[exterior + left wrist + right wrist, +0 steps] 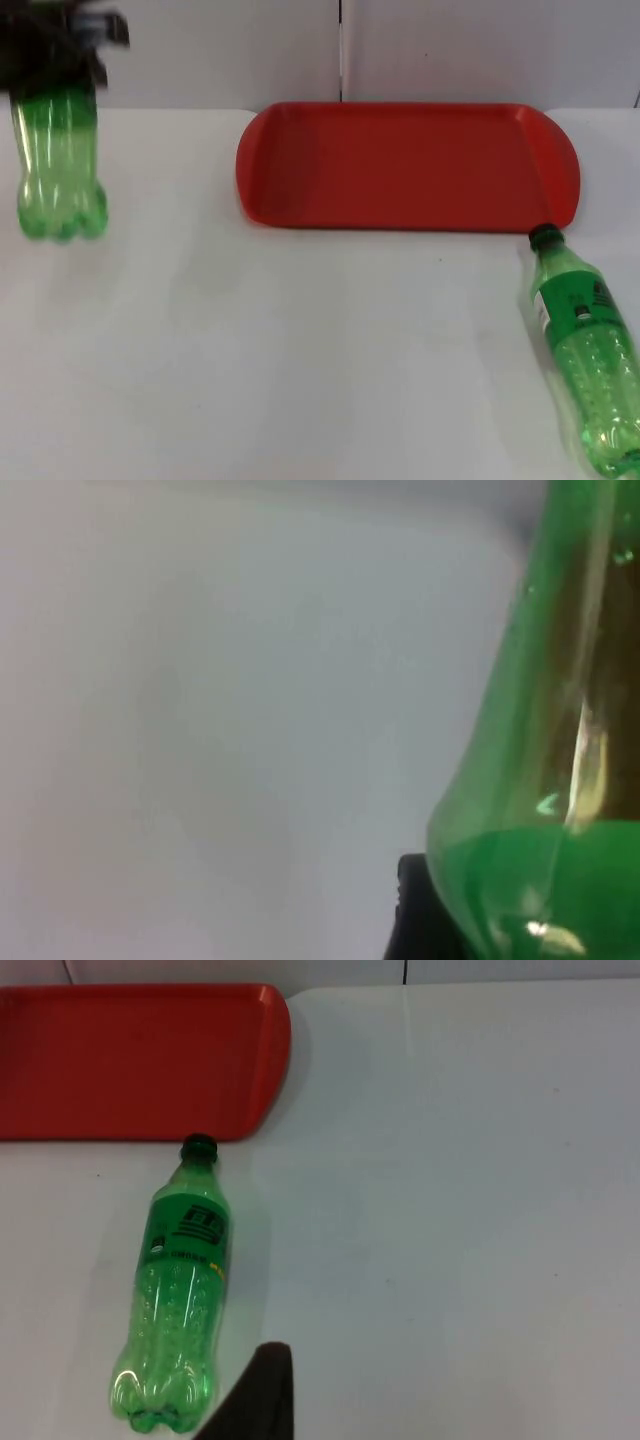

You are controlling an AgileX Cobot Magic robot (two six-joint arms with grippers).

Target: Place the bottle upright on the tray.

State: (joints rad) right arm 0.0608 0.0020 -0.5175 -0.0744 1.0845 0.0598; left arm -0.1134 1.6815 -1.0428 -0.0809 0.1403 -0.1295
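1. The left gripper [62,62] is hanging at the far left of the table, blurred, and is gripping the top of a green bottle [58,165]; its fingers are closed around the neck end.
2. That held bottle is roughly level, base toward the near edge, over the white table [300,350], well to the left of the red tray [400,165] and not touching it.
3. In the left wrist view the bottle's green shoulder [540,780] is looming close, with one black fingertip [420,910] showing beside it against the pale table behind.
4. The tray is lying flat at the far middle of the table, its far edge next to the grey wall [450,50], and nothing is sitting on it.
5. A second green bottle [585,360] is lying on its side at the near right, its dark cap [543,237] pointing toward the tray's near right corner and sitting just beside the rim; the base is pointing toward the near edge.
6. In the right wrist view this lying bottle [180,1300] is showing a green label with dark print, and the tray [140,1060] is lying beyond its cap.
7. The right gripper is waiting above the near right of the table; one black fingertip [255,1395] is showing just beside the lying bottle's base, and whether its fingers are open or closed cannot be told.
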